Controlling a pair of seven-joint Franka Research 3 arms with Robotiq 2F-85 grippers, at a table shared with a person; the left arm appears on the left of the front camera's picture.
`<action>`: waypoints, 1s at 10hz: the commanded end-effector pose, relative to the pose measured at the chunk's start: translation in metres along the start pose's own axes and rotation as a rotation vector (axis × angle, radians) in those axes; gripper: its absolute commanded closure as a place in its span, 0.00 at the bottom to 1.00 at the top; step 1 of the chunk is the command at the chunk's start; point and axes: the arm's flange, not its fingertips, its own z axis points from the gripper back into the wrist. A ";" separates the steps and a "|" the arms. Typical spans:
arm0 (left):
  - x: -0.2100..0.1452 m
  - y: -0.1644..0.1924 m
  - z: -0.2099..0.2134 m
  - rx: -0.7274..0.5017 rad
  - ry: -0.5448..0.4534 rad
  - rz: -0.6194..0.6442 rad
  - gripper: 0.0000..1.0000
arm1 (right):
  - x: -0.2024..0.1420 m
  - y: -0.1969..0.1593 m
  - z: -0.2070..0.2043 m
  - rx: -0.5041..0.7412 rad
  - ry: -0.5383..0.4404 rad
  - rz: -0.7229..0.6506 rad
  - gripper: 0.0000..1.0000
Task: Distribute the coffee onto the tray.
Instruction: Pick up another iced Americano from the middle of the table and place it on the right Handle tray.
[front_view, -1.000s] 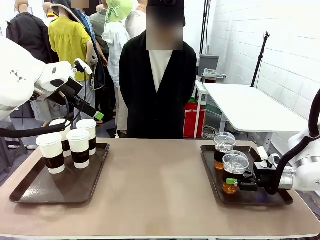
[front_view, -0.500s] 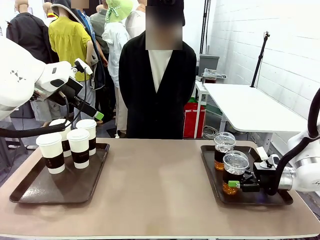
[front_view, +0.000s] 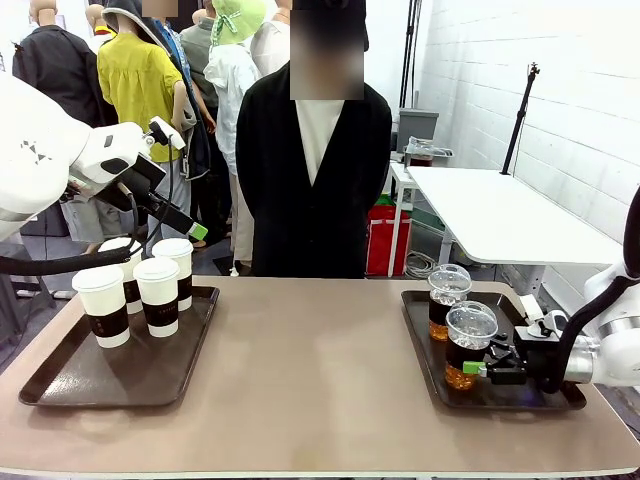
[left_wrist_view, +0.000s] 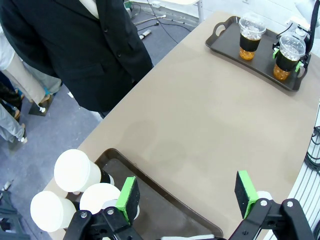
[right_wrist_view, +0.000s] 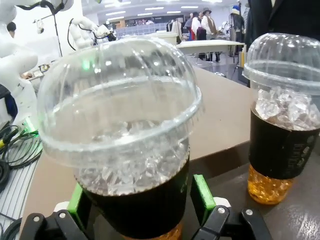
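Observation:
Several white lidded paper cups (front_view: 158, 295) with dark bands stand on the left brown tray (front_view: 60, 380); from above their lids (left_wrist_view: 75, 170) cluster at that tray's corner. My left gripper (front_view: 188, 225) hangs open above and behind them, its pads wide apart (left_wrist_view: 187, 192). Two clear dome-lidded iced coffees stand on the right tray (front_view: 520, 395): a far one (front_view: 447, 298) and a near one (front_view: 470, 345). My right gripper (front_view: 478, 368) is open, its fingers on either side of the near cup (right_wrist_view: 120, 125) low on its base, with a thin gap at one pad. The far cup (right_wrist_view: 282, 115) stands free beside it.
A person in a black coat (front_view: 315, 180) stands at the table's far edge, hands out of sight. The tan tabletop (front_view: 310, 370) stretches between the two trays. A white side table (front_view: 500, 215) stands behind the right tray.
My right gripper has drawn back slightly to the right along the tray while the near iced coffee stayed put. The left arm has not moved.

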 end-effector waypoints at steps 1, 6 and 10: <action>-0.001 0.001 0.000 -0.010 -0.003 0.006 0.00 | 0.006 0.013 0.011 -0.031 0.001 -0.032 0.00; -0.001 0.001 0.000 -0.010 -0.003 0.006 0.00 | -0.001 0.041 0.053 -0.061 0.000 -0.074 0.00; -0.001 0.001 0.000 -0.010 -0.003 0.006 0.00 | -0.007 0.036 0.054 -0.071 0.006 -0.058 0.00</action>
